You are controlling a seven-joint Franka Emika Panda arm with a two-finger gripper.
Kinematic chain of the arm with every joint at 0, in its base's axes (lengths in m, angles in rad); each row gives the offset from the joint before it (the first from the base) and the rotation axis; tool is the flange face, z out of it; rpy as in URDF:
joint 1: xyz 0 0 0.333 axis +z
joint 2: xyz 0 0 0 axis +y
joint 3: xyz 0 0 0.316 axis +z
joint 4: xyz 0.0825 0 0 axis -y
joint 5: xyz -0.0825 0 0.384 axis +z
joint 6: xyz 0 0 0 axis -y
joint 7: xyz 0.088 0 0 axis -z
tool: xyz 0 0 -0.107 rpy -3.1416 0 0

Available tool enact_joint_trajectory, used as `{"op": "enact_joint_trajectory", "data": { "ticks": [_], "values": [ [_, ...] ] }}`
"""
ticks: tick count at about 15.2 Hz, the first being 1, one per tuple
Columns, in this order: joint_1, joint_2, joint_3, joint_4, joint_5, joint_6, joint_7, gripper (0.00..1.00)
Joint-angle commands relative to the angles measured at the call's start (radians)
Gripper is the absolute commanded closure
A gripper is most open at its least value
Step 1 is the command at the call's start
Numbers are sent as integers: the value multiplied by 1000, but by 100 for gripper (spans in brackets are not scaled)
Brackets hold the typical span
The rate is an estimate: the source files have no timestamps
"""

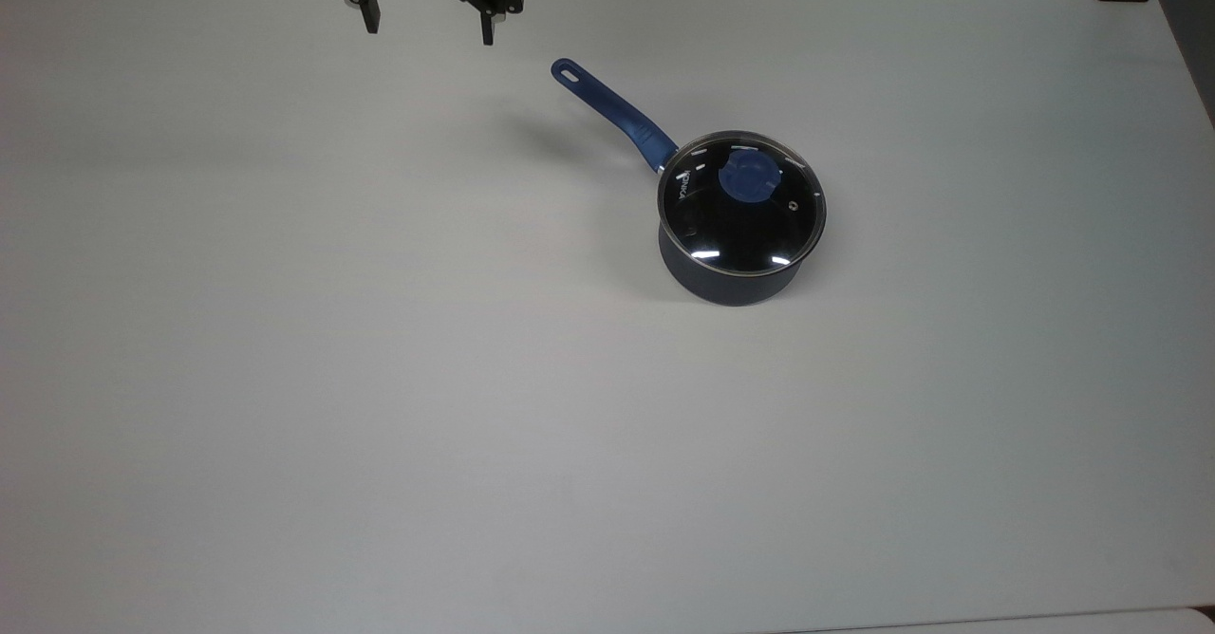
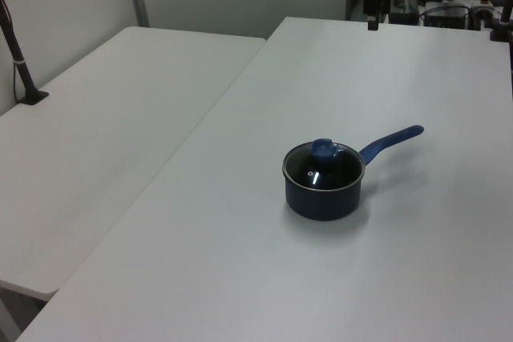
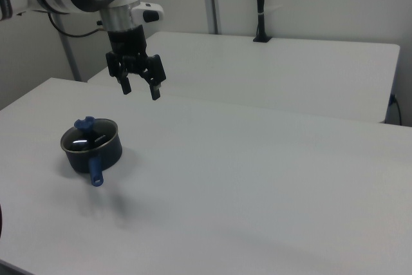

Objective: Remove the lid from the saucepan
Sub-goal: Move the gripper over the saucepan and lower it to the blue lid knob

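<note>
Glass covers the saucepan [image 1: 731, 273]: the lid [image 1: 741, 203] sits flat on it, right of the middle of the white table [image 1: 380, 378] in the top view. The gripper [image 1: 427, 34] hangs high at the far edge, well apart, fingers spread wide and empty. The blue knob [image 1: 750, 178] is small and round. I think a crooked grab could slip off, or drag the whole pan along.

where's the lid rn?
The lid sits on the saucepan, right of centre in the top view, apart from the open end effector at the top edge.
</note>
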Motion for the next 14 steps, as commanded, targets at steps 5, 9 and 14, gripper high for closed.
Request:
{"op": "enact_joint_trajectory", "data": {
  "ticks": [5, 9, 14],
  "values": [
    [11, 22, 10, -13, 20, 20, 10, 0],
    [50, 65, 13, -13, 20, 63, 16, 0],
    [123, 85, 13, -13, 109, 66, 111, 0]
  ]
}}
